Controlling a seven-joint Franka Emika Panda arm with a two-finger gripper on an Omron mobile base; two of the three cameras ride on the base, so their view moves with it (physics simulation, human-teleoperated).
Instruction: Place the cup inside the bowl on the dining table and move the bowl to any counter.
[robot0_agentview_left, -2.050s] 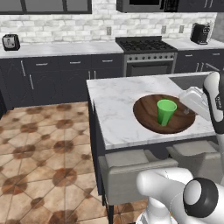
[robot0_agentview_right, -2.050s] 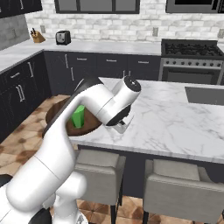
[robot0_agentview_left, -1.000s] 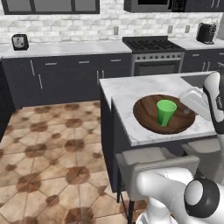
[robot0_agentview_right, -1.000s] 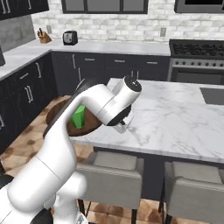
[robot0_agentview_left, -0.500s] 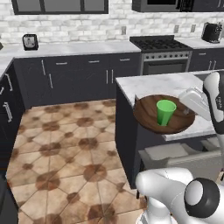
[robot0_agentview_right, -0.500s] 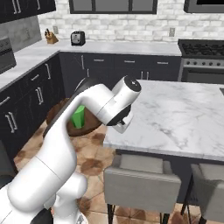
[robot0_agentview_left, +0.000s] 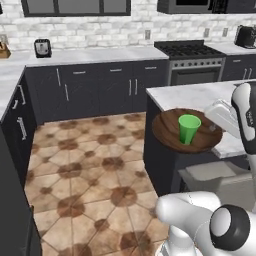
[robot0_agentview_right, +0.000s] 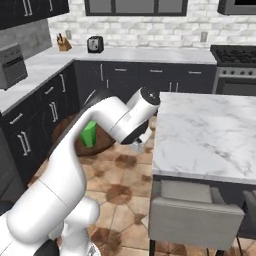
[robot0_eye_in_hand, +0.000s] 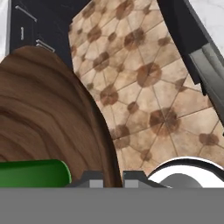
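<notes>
Left base view has swung since a moment ago, its camera carried along; more tiled floor (robot0_agentview_left: 85, 165) shows, and the dining table (robot0_agentview_left: 200, 95) edge sits farther right; one bowl (robot0_agentview_left: 172, 132) overhangs it, gripper (robot0_eye_in_hand: 113, 177) clenched on its rim; one cup (robot0_agentview_left: 189, 128) stands inside.

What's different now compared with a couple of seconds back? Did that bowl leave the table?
Yes. The robot has driven away from the dining table, carrying the bowl off its edge, out over the tiled floor. The claw stays shut on the bowl's rim, and the cup still stands upright inside.
</notes>
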